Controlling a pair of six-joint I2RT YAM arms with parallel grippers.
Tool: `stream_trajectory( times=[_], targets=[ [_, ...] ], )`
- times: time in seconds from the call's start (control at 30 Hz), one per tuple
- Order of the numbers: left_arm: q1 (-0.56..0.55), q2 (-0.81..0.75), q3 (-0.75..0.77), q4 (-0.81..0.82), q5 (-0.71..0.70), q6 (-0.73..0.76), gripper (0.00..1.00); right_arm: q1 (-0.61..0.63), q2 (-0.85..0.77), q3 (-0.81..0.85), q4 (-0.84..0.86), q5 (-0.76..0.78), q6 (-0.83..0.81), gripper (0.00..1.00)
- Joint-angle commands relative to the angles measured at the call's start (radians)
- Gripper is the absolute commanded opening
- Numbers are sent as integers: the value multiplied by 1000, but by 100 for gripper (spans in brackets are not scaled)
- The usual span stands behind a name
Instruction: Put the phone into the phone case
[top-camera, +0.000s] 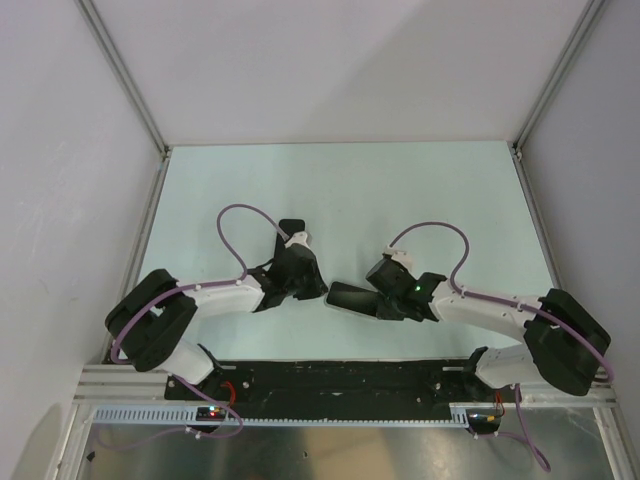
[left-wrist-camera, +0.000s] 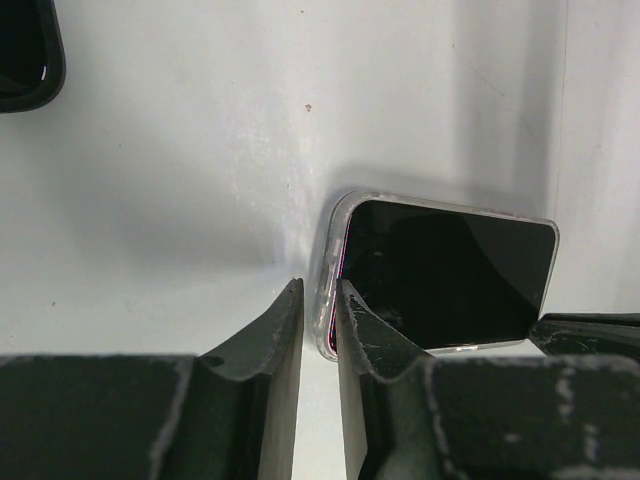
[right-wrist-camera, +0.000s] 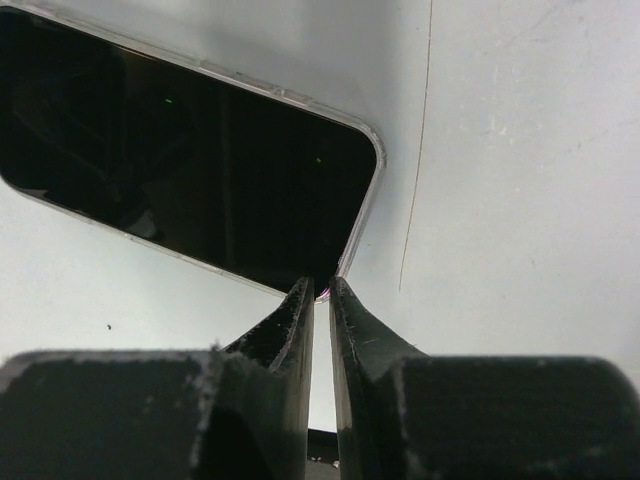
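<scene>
The phone (top-camera: 352, 298) lies with its black screen up between the two arms, inside a clear phone case. In the left wrist view, the case's clear rim (left-wrist-camera: 333, 235) wraps the phone (left-wrist-camera: 450, 275). My left gripper (left-wrist-camera: 318, 300) is part open over the case's left edge, one finger outside the rim and one on the screen. In the right wrist view, my right gripper (right-wrist-camera: 322, 285) is pinched on the near corner of the phone (right-wrist-camera: 180, 160), where the case rim (right-wrist-camera: 372, 195) curves round. In the top view, the left gripper (top-camera: 318, 290) and right gripper (top-camera: 378, 300) are at opposite ends.
A dark rounded object (left-wrist-camera: 25, 50) lies at the far left of the left wrist view and shows behind the left gripper in the top view (top-camera: 290, 230). Metal frame rails (top-camera: 140, 250) border the pale table (top-camera: 340, 190). The right gripper's tip (left-wrist-camera: 590, 325) touches the phone's right end.
</scene>
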Motion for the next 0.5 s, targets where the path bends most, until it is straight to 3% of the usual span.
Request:
stream_trajectory(
  times=[0.0,0.47],
  targets=[
    [-4,0,28,12,-1,17,24,10,56,-12,9,26,11,14],
    [-7,16,15,28,7,10,23,58,167,19,-13,30,-32,16]
  ],
)
